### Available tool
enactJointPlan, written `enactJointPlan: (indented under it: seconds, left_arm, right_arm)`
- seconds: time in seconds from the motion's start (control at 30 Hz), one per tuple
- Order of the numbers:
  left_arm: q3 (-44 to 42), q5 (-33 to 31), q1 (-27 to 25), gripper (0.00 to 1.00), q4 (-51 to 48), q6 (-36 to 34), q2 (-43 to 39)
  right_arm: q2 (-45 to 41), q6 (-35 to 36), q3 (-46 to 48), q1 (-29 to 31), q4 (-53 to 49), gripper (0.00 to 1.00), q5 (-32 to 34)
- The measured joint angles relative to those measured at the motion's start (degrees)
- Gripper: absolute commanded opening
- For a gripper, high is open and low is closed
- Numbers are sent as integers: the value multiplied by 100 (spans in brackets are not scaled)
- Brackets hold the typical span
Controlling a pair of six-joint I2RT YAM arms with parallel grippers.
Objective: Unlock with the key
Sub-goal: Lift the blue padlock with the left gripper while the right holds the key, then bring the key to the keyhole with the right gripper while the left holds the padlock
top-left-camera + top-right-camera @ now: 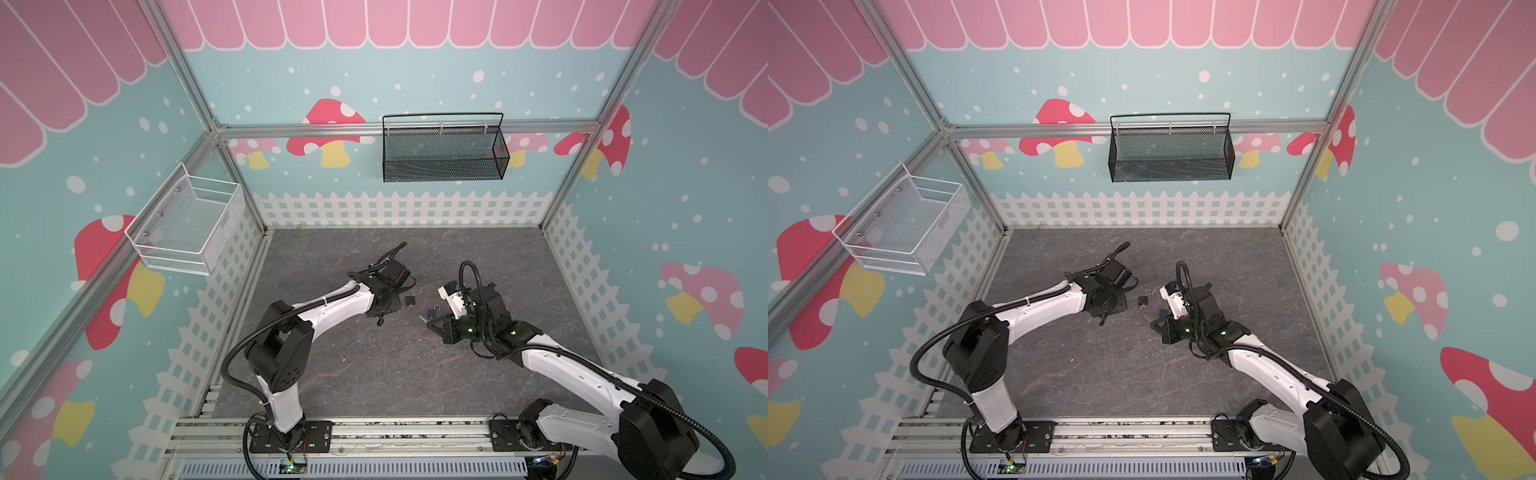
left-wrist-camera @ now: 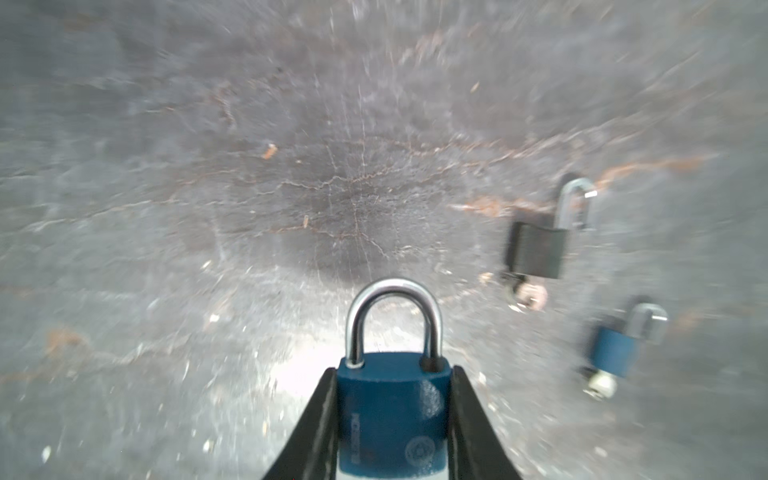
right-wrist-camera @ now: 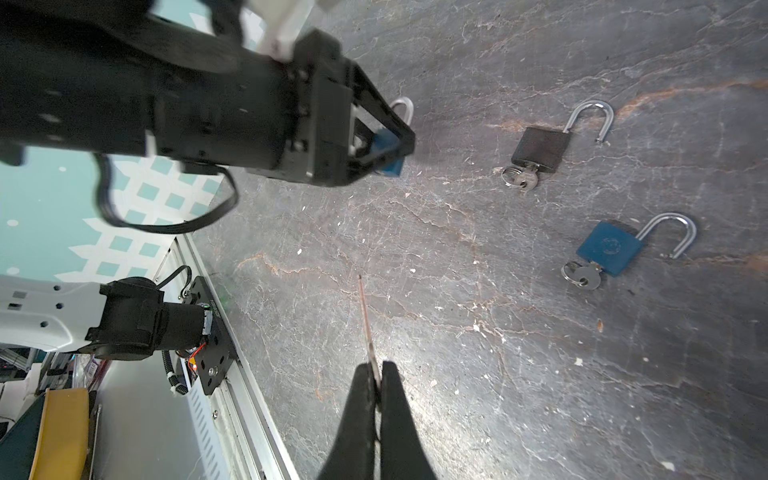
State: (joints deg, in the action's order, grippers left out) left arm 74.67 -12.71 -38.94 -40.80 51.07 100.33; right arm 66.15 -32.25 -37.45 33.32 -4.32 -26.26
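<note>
My left gripper [image 2: 392, 370] is shut on the body of a blue padlock [image 2: 392, 415], whose steel shackle [image 2: 392, 320] is closed and sticks out past the fingertips. In the right wrist view the same lock [image 3: 388, 151] is held above the table in the left gripper [image 3: 405, 141]. My right gripper [image 3: 379, 365] is shut on the key [image 3: 366, 316]. Its thin blade is seen edge-on and points toward the held lock with a clear gap between them. In a top view the right gripper [image 1: 432, 323] is low over the table's middle.
Two padlocks lie on the grey table with open shackles and keys in them: a black one [image 3: 540, 149] [image 1: 410, 300] and a blue one [image 3: 609, 249] [image 1: 432, 311]. A black mesh basket [image 1: 442, 153] hangs on the back wall and a white wire basket [image 1: 187, 224] on the left wall.
</note>
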Motion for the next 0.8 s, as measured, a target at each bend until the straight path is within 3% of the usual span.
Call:
enactJointPlan:
  seconds: [0.3,0.8]
  left_arm:
    - [-529,-439,-485,0,15,1182,-1248]
    - [-660,-756,-1084,0,105,2131,-1816]
  right_arm:
    - [-293,-387,153,122,-85,0,210]
    - [-529,-1563,546,1419,986,0,1204]
